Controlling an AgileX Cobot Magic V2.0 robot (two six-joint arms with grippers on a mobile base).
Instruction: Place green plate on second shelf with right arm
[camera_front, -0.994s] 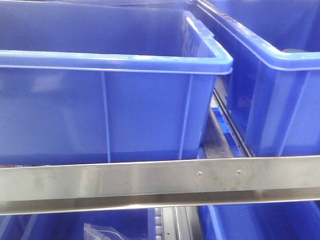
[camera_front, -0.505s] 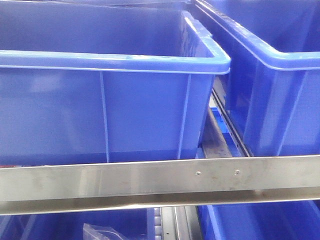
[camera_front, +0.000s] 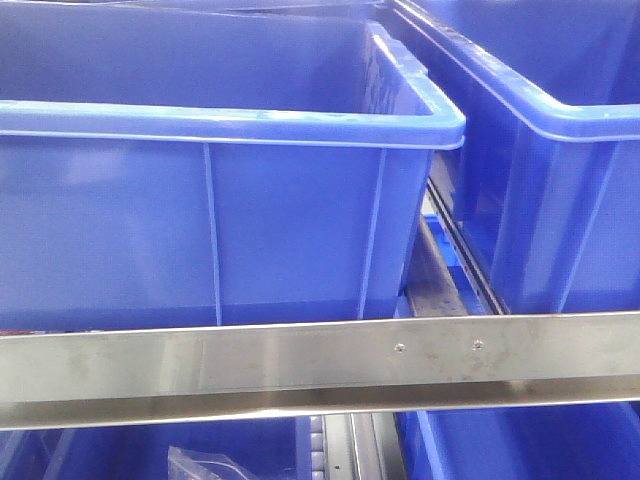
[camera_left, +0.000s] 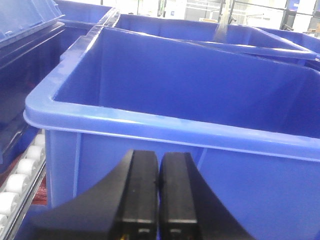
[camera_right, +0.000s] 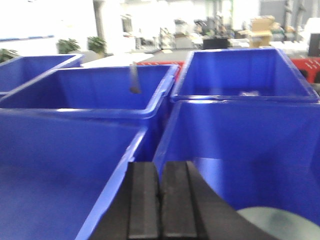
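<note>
The green plate (camera_right: 282, 222) shows only in the right wrist view, as a pale sage-green arc at the bottom right, lying inside a blue bin (camera_right: 240, 127). My right gripper (camera_right: 160, 167) is shut and empty, above the gap between two bins, left of the plate. My left gripper (camera_left: 159, 160) is shut and empty, in front of the outer wall of another blue bin (camera_left: 165, 80). Neither gripper shows in the front view, and the plate is hidden there.
The front view shows two big blue bins (camera_front: 200, 210) (camera_front: 560, 170) side by side behind a steel shelf rail (camera_front: 320, 365), with a roller track (camera_front: 450, 270) between them. More blue bins sit below the rail. White rollers (camera_left: 20, 180) run left of the left bin.
The front view shifted slightly left and then back right; the bins and rail look the same otherwise.
</note>
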